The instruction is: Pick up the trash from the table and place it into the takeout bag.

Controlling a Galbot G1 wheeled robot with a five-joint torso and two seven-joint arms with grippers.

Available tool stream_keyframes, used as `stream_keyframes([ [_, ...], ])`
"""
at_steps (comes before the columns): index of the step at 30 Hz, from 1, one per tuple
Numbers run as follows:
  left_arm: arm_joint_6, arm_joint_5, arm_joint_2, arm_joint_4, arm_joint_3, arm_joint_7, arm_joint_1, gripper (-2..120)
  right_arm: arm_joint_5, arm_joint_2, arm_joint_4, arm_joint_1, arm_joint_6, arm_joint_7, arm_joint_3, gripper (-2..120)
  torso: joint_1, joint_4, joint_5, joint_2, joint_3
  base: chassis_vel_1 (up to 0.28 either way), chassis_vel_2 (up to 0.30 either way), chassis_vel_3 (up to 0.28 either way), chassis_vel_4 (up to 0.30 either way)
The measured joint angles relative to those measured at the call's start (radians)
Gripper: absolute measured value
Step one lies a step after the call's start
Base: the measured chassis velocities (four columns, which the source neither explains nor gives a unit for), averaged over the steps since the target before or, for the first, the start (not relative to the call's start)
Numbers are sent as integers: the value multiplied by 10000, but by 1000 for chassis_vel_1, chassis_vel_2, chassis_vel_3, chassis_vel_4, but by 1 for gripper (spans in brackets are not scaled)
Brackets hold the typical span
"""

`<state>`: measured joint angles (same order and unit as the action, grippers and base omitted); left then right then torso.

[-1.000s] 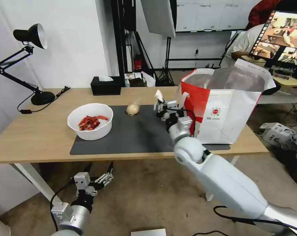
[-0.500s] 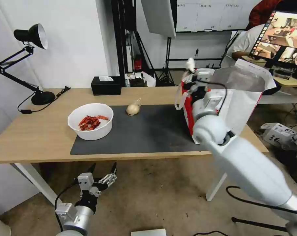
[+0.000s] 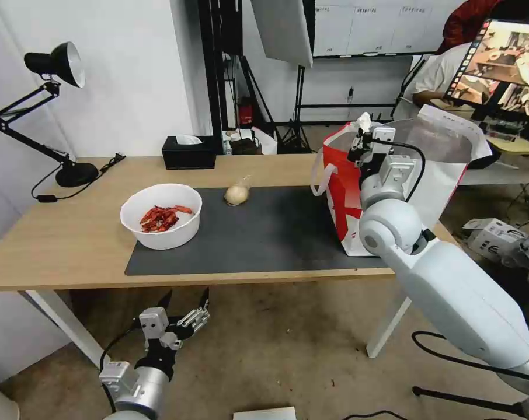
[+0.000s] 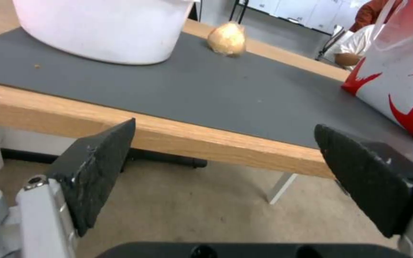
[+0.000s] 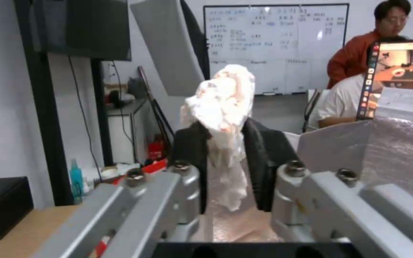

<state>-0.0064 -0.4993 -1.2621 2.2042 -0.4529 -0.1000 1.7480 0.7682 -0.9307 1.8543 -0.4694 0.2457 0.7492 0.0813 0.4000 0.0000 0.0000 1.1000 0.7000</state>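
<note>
The crumpled white tissue wad (image 5: 223, 107) sits clamped between the black pads of the right pincer (image 3: 364, 133), held up over the near rim of the big red-and-white takeout bag (image 3: 404, 192) w/ silver foil lining, at the right end of the worktop. Step in hand, by my read: carry-and-drop. The next move calls for getting the wad fully over the open mouth, then letting the pads part (the foil flap stands close, so it could snag).

Left pincer (image 3: 180, 315) is held in front of the worktop's front edge, pads wide apart, idle.

Left to clear: the white bowl of red shells (image 3: 161, 216) and the small knotted beige bag (image 3: 236, 193), both on the dark grey mat (image 3: 258, 239) over the long light-wood worktop (image 3: 60, 233). Black desk lamp (image 3: 48, 105) and black tissue box (image 3: 188, 151) at the far edge; whiteboard and stands behind.
</note>
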Motion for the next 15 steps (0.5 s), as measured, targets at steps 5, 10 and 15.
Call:
stream_keyframes([
  [5, 0, 0, 4, 2, 35, 3, -24, 100, 170, 110, 41, 39, 87, 42, -34, 37, 0, 0, 0, 0, 0, 0, 0, 0, 0],
  [10, 0, 3, 30, -7, 58, 8, -51, 100, 373, 208, 133, 36, 137, 93, -62, 59, 0, 0, 0, 0, 0, 0, 0, 0, 0],
  [15, 1, 3, 51, -12, 58, 8, -58, 100, 561, 260, 204, 6, 158, 116, -101, 73, 0, 0, 0, 0, 0, 0, 0, 0, 0],
])
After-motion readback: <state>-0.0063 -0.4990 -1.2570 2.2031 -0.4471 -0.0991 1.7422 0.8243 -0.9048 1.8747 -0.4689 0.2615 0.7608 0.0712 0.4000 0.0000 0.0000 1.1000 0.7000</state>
